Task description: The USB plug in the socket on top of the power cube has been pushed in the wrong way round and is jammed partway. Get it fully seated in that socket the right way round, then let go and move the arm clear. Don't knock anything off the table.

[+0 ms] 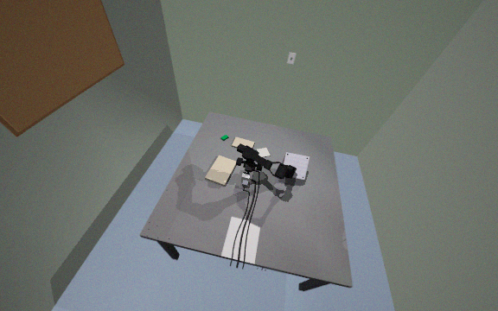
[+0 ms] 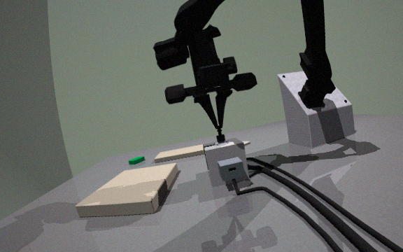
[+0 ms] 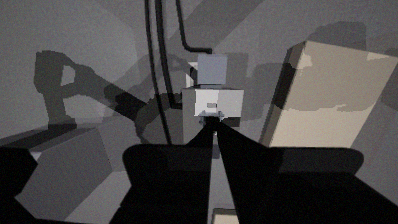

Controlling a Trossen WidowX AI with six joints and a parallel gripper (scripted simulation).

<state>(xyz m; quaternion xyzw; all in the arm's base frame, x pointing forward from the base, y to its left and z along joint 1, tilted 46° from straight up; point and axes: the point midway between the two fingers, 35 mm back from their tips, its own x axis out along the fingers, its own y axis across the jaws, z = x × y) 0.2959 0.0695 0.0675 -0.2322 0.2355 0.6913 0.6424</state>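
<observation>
The white power cube [image 1: 245,176] [image 2: 213,159] [image 3: 233,101] stands on the table, with a small slot showing in its top in the wrist view. My gripper [image 2: 219,128] [image 3: 214,125] is above the cube's top, fingers nearly together, shut on the small dark USB plug [image 2: 220,137]. The plug points down, its lower end at the cube's top face. The fingertips hide most of it in the wrist view. I cannot tell how deep it sits or which way round it is.
A blue-grey adapter [image 2: 226,169] [image 3: 212,69] with a cable is on the cube's side. Black cables [image 2: 285,178] [image 3: 161,55] run beside it. Cream slabs [image 2: 128,185] [image 3: 330,90], a green block [image 1: 225,137] [image 2: 136,160] and a sloped white box [image 2: 297,122] stand around.
</observation>
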